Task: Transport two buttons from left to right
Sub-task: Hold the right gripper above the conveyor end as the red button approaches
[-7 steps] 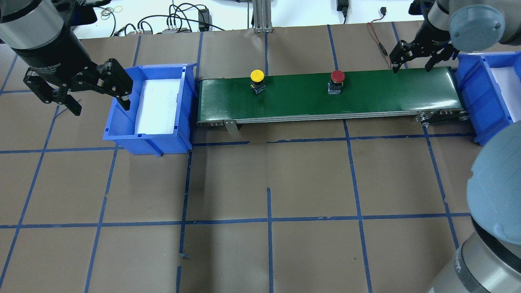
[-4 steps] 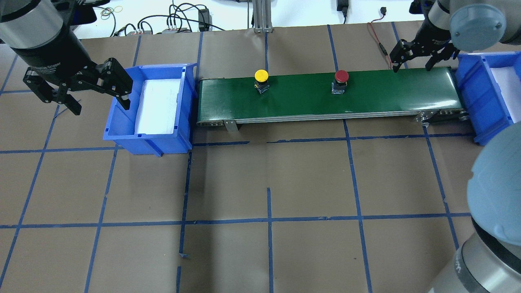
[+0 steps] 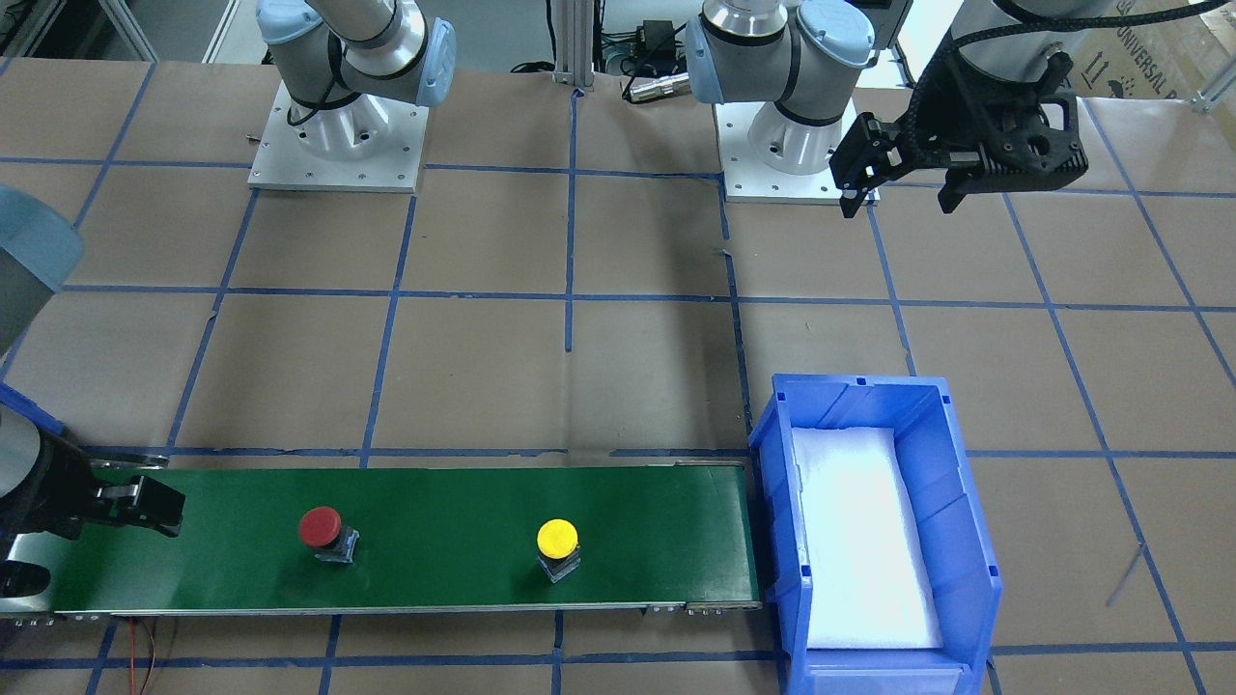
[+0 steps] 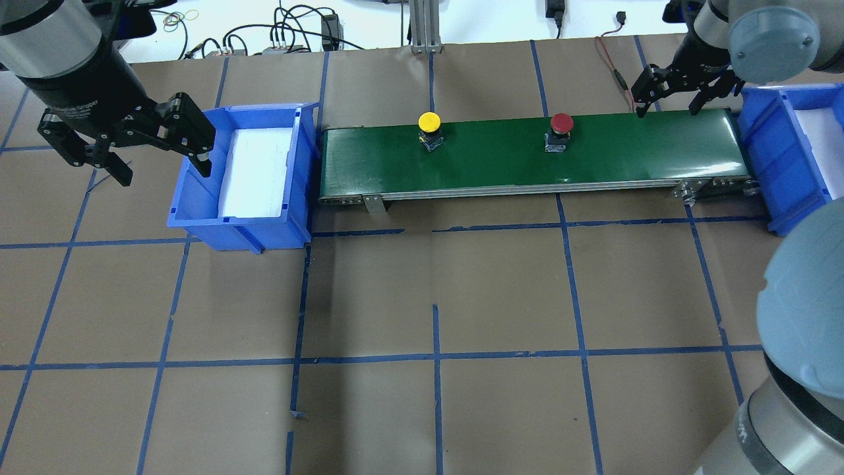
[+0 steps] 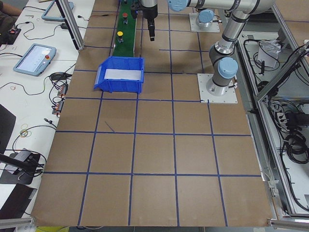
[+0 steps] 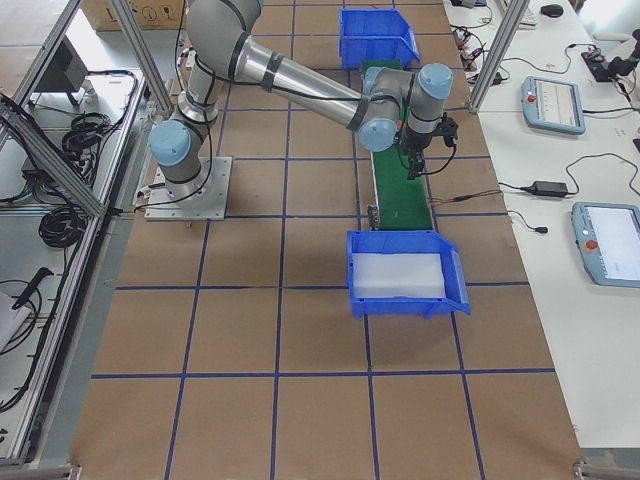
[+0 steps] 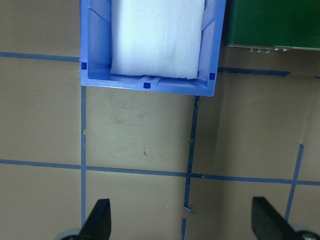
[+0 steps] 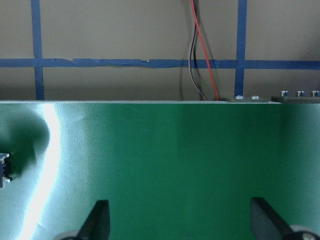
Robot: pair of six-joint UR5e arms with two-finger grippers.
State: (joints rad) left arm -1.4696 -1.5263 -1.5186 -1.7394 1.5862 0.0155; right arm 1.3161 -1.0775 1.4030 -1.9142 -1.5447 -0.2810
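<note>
The yellow button point(image 4: 429, 122) and the red button point(image 4: 562, 123) stand upright on the green conveyor belt point(image 4: 501, 161), yellow left of the middle and red to its right. They also show in the front view, yellow point(image 3: 557, 536) and red point(image 3: 320, 527). My left gripper point(image 4: 161, 168) is open and empty, hovering above the table just left of the left blue bin point(image 4: 198, 221). My right gripper point(image 4: 666, 111) is open and empty above the belt's right end, well to the right of the red button. A corner of a button's base point(image 8: 4, 170) shows at the left edge of the right wrist view.
A second blue bin point(image 4: 765, 145) with white foam stands off the belt's right end. The left bin holds only white foam point(image 7: 157, 37). A red and black cable point(image 8: 202, 55) lies behind the belt. Brown paper with blue tape lines covers the table.
Both buttons have moved to the right along the belt. Neither gripper has moved or changed its opening.
</note>
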